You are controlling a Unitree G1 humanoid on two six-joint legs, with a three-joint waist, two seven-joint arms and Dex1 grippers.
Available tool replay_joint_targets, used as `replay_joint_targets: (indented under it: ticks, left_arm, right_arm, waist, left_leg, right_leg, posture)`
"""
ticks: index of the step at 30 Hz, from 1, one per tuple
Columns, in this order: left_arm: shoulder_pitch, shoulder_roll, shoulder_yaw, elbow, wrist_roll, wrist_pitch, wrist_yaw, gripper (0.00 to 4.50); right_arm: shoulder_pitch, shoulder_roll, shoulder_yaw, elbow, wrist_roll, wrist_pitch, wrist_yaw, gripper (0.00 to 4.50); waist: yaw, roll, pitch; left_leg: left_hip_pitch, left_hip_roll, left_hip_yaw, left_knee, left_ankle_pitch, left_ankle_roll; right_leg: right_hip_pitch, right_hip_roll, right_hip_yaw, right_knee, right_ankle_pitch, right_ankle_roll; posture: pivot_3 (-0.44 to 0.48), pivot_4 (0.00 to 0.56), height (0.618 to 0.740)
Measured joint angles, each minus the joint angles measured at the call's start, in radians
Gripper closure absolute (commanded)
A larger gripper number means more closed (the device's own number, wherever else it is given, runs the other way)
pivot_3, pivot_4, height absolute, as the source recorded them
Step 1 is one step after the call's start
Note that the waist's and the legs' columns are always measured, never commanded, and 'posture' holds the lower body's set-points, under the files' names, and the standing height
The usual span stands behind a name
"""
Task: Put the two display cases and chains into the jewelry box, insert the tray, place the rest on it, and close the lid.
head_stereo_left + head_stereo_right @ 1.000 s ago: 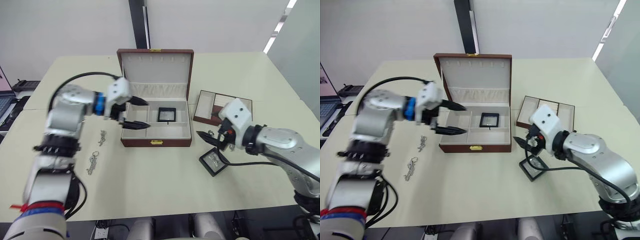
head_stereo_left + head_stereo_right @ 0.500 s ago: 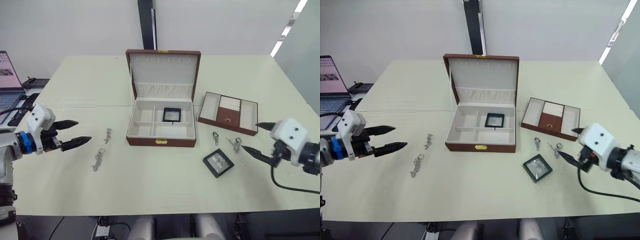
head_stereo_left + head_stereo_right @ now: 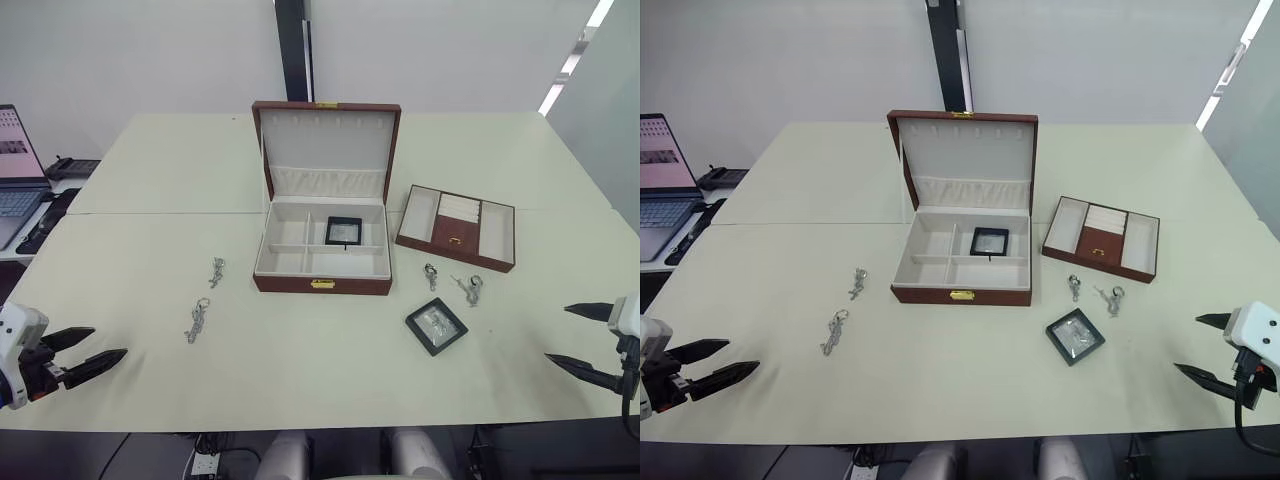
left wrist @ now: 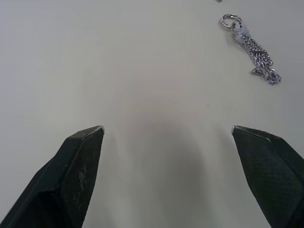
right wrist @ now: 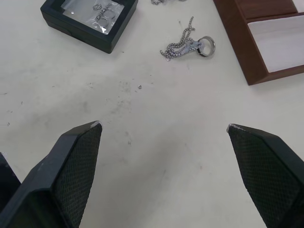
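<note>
From the head camera, the jewelry box (image 3: pixel 325 235) sits mid-table with its lid standing open, and one display case (image 3: pixel 343 230) is already lying in a back compartment on the right side of the box. The second display case (image 3: pixel 436 326) is out on the table (image 3: pixel 300 370), in front of the box and off to its right. The tray (image 3: pixel 456 227) rests just beside the box on the right, and between the tray and the loose case there are two small chains, one (image 3: pixel 431 275) closer to the box and the other (image 3: pixel 472 289) further right. Two more chains lie left of the box: one (image 3: pixel 216 270) nearer it and one (image 3: pixel 196 320) closer to the table's front edge. A laptop (image 3: pixel 12 170) is at the far left.

The left gripper (image 3: pixel 82 354) hovers low at the left front edge with its fingers spread and nothing between them. The right gripper (image 3: pixel 590 342) is at the right front edge, well apart from the loose case, also spread and empty.

Left wrist camera: both fingers (image 4: pixel 80 161) wide apart over bare table, with a chain (image 4: pixel 251 43) lying ahead of them.

Right wrist camera: fingers (image 5: pixel 78 156) spread wide above the table, and beyond them you can see the loose case (image 5: pixel 90 19), a chain (image 5: pixel 187 43) and a corner of the tray (image 5: pixel 266 42).
</note>
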Motion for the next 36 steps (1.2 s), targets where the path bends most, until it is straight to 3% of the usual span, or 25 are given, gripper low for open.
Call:
replay_joint_targets:
  ticks: [19, 22, 29, 36]
  left_arm:
    - [0.124, -0.044, 0.013, -0.215, -0.084, 0.084, 0.055, 0.03]
    - [0.151, -0.069, 0.025, -0.252, -0.097, 0.104, 0.078, 0.03]
    - [0.228, -0.171, 0.066, -0.397, -0.142, 0.169, 0.176, 0.03]
    - [0.330, -0.254, 0.101, -0.585, -0.190, 0.233, 0.259, 0.03]
  right_arm:
    - [-0.085, -0.034, 0.021, 0.006, 0.017, 0.025, 0.016, 0.00]
    - [-0.231, -0.059, 0.084, -0.016, 0.062, 0.076, 0.000, 0.00]
    - [-0.690, -0.066, 0.367, -0.125, 0.261, 0.289, -0.046, 0.00]
    - [-1.029, 0.086, 0.603, -0.146, 0.382, 0.437, -0.084, 0.00]
  waist:
    - [-0.003, 0.001, 0.000]
    - [-0.008, 0.003, 0.001]
    - [-0.003, 0.005, 0.002]
    - [0.001, 0.004, 0.002]
  left_leg:
    - [0.001, 0.001, 0.000, 0.000, -0.001, -0.001]
    - [0.002, 0.001, 0.000, 0.000, -0.001, -0.001]
    - [0.000, 0.005, -0.003, 0.000, -0.001, -0.001]
    - [-0.001, 0.004, -0.004, 0.000, -0.001, -0.002]
  right_leg:
    - [0.002, 0.001, 0.000, -0.003, 0.000, 0.000]
    - [0.002, 0.001, 0.001, -0.004, 0.000, 0.000]
    - [0.002, -0.001, -0.001, -0.007, 0.000, 0.000]
    - [0.002, -0.002, -0.003, -0.008, 0.001, 0.000]
  posture:
    - [0.000, 0.150, 0.740]
    - [0.000, 0.150, 0.740]
    - [0.000, 0.150, 0.740]
    - [0.000, 0.150, 0.740]
